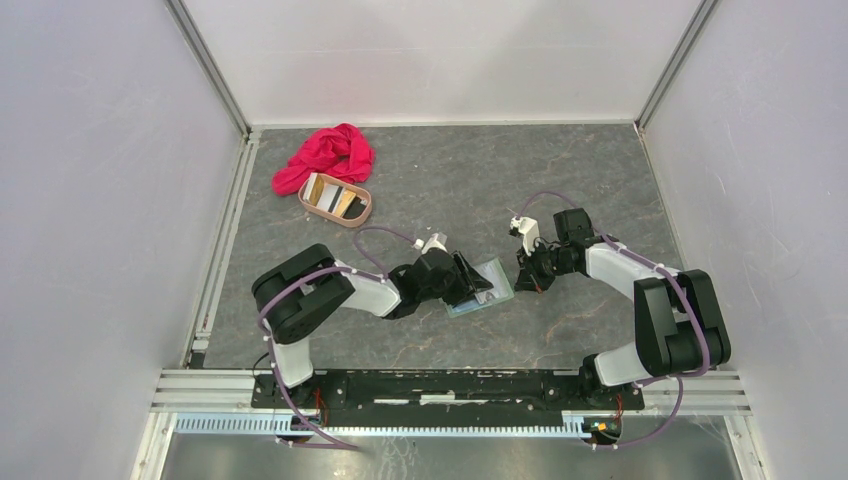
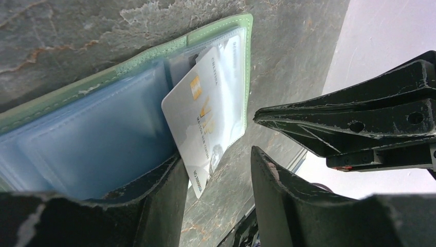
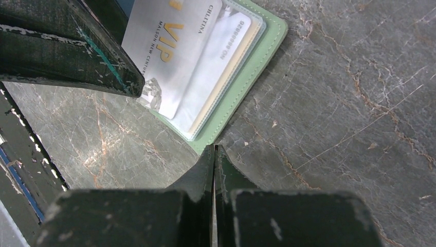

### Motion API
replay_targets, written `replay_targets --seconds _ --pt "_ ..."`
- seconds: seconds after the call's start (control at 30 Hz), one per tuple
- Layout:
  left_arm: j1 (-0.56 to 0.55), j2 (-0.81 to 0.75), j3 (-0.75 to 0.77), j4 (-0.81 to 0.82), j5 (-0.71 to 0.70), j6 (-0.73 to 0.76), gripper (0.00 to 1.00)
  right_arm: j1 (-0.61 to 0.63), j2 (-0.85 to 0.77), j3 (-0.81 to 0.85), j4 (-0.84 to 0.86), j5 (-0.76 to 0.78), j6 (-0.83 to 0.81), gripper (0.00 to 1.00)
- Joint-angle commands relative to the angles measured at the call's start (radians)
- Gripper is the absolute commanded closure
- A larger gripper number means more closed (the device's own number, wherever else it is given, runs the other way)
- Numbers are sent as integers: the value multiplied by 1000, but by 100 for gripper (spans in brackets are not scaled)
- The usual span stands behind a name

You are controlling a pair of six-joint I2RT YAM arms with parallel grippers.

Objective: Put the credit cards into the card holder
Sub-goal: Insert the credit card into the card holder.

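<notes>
The sage-green card holder (image 1: 482,287) lies open on the table between both grippers. A silvery-white credit card (image 2: 205,110) sits part-way in its clear right pocket, slanted, with one corner past the edge; it also shows in the right wrist view (image 3: 172,56). My left gripper (image 2: 218,157) is open, one finger (image 2: 154,200) resting on the holder's blue pockets beside the card. My right gripper (image 3: 214,150) is shut and empty, its tips at the holder's green edge (image 3: 241,85). More cards, orange-gold and dark, lie in the pinkish-tan tray (image 1: 362,213).
A red cloth (image 1: 325,157) lies behind the tray at the back left. White walls close in the table on three sides. The right gripper's black fingers (image 2: 329,121) show close by in the left wrist view.
</notes>
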Motion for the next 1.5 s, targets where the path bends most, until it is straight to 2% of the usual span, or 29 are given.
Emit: replay_targets --seconds 0.0,0.3,0.5,0.73,0.93,1.33,1.47 --pt "6 -26 -5 -192 -25 93 44 4 -27 12 16 -20 -8 100" --pt "13 -62 32 -308 -25 140 44 4 -27 12 16 -20 -9 100" --pt "12 -47 145 -487 -62 178 44 4 -27 13 16 -21 -9 100" --pt "9 7 233 -594 -40 207 45 5 -26 13 16 -20 -9 100" --pt "10 -12 259 -655 -54 282 44 4 -28 14 17 -20 -9 100" --pt "31 -61 252 -622 -13 357 42 4 -30 12 16 -24 -10 100" --pt "36 -71 259 -634 -2 399 37 4 -30 12 15 -30 -11 100"
